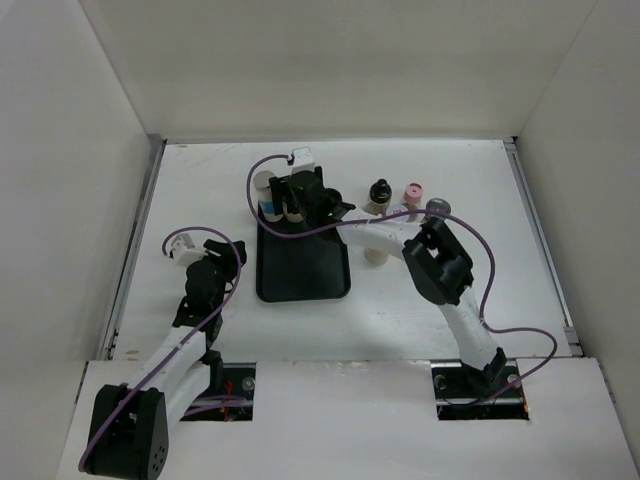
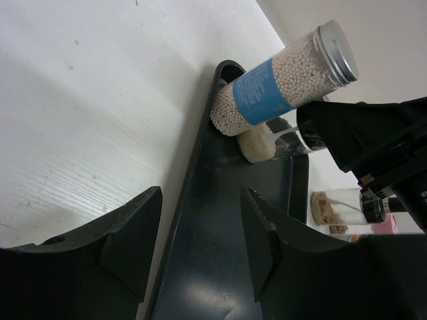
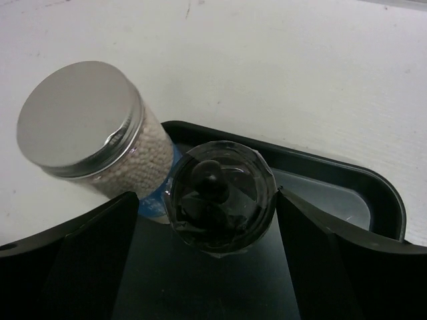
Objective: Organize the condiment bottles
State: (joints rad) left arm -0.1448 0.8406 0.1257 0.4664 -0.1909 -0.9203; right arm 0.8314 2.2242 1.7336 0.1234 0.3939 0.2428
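Blue-labelled condiment bottle [image 1: 266, 196] [image 2: 280, 87] [image 3: 87, 127]: silver cap, pale beads inside, base inside the corner of the black tray [image 1: 303, 275] [image 2: 220, 200] [image 3: 373, 193], just outside the left finger of the right claw [image 1: 295, 195] [image 3: 207, 193].

Right claw: over that end of the tray, fingers [image 3: 67, 267] apart with the black-lidded jar [image 3: 220, 197] [image 2: 259, 144] between them. The right finger sits at the lid's edge; a slim gap shows on the left side. The jar is merely straddled, not clamped. The jar stands on the tray floor, just beside the blue-labelled condiment bottle; contact between the two cannot be told.

To the right of the right claw, on the desk [image 1: 450, 160] off the tray: black-capped bottle [image 1: 379, 194], pink-capped bottle [image 1: 412, 192] and grey-capped bottle [image 1: 436, 208], near one another in a row. Cream bottle [image 1: 376, 256] stands nearer the arm bases, partly under the right arm.

Left claw [image 1: 222, 254] [image 2: 200, 233]: fingers [image 2: 133, 240] half open, nothing held. It sits low, left of the tray; the tray's long rim runs ahead between its fingers. The bottles in the tray lie well ahead of it, at the far end.
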